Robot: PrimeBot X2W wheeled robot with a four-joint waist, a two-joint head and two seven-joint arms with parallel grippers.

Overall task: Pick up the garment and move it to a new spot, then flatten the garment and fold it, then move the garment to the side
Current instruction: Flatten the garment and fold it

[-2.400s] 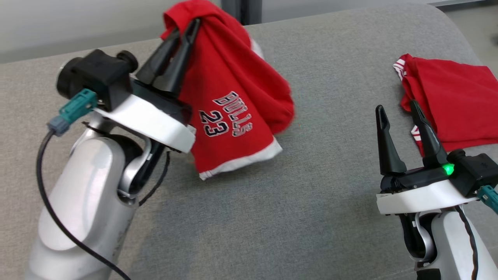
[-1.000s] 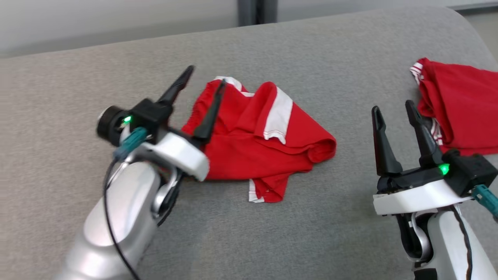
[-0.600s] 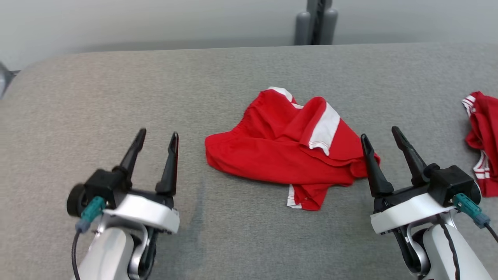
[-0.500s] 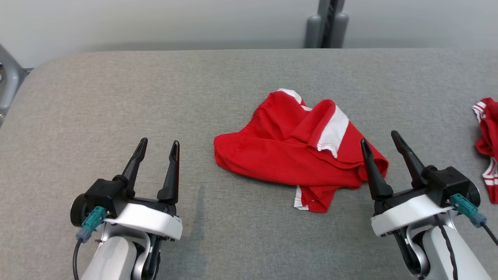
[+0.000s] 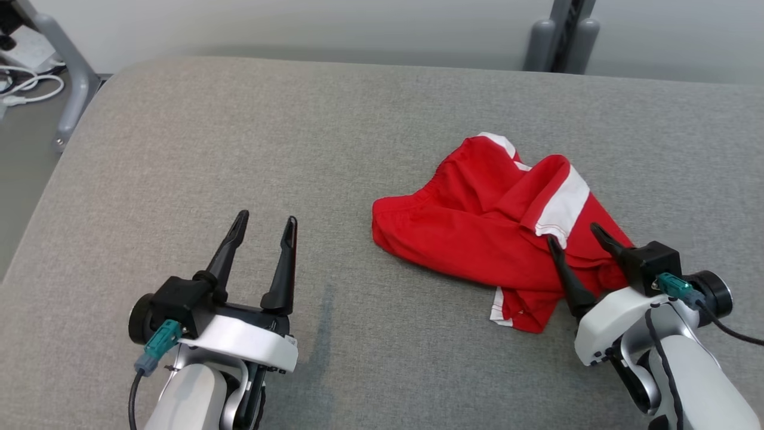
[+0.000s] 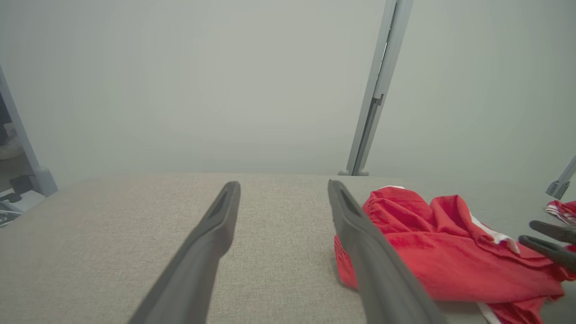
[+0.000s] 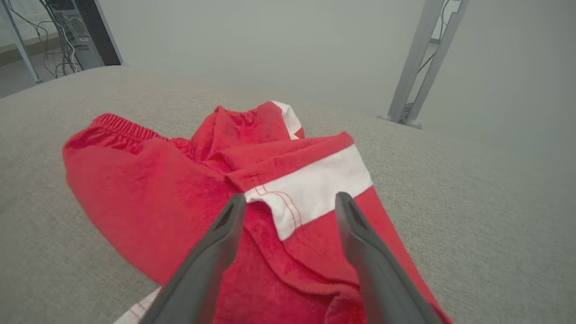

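Had the garment (image 5: pixel 477 233) hanging from the left gripper (image 5: pixel 266 217) a couple of seconds back; has since laid it on the grey tabletop (image 5: pixel 239 131), let go and drawn back to the near left, jaws wide and empty, well apart from the cloth. Reads as the move to a new spot done, flattening next. Lies now right of centre as a crumpled red heap, elastic waistband (image 7: pixel 121 126) toward the left, one leg flopped over the top with its white band (image 7: pixel 315 186) showing, another white-trimmed hem poking out at the near edge. Has brought the right gripper (image 5: pixel 573 233) forward onto the near right corner of the heap, jaws wide, holding nothing, tips either side of that white band; cannot tell whether touching the cloth. Looks set to pinch the flopped-over leg and draw it out flat. Allowing for a swing of the head camera, not reading the heap's shift across the picture as sliding. Sits in no container: rests straight on the tabletop, with a second red garment (image 6: pixel 560 209) far off to the right.
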